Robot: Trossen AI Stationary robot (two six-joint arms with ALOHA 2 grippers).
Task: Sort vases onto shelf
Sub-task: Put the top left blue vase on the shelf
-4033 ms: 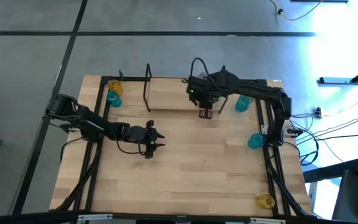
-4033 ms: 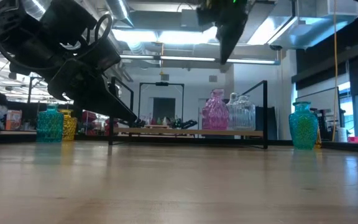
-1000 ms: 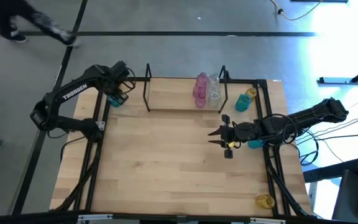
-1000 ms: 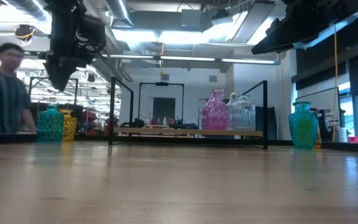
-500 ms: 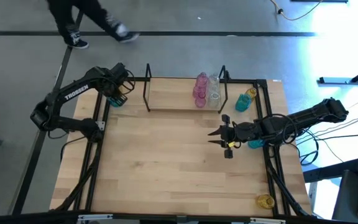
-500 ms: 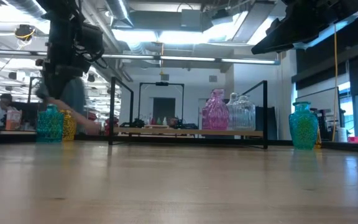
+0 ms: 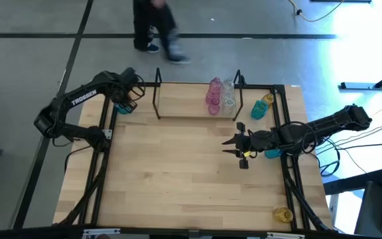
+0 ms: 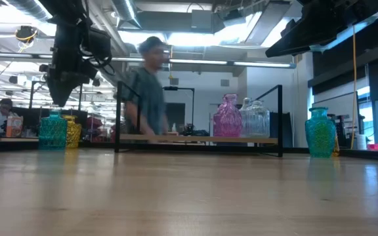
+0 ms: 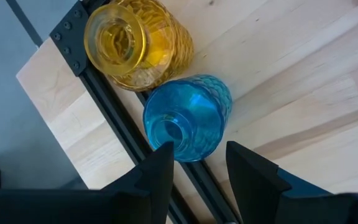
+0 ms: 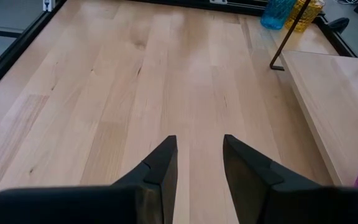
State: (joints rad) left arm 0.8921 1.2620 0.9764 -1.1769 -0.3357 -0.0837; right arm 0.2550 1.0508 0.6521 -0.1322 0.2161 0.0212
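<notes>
Now my left gripper (image 9: 197, 165) is hovering with fingers apart over the teal vase (image 9: 188, 116), beside the yellow vase (image 9: 137, 41); my right gripper (image 10: 199, 158) is waiting, fingers apart.

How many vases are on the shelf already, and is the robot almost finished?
Not nearly. Two stand on the shelf: a pink vase and a clear vase. The left gripper hovers open over a teal vase beside a yellow vase. More wait near the idle right gripper.
</notes>
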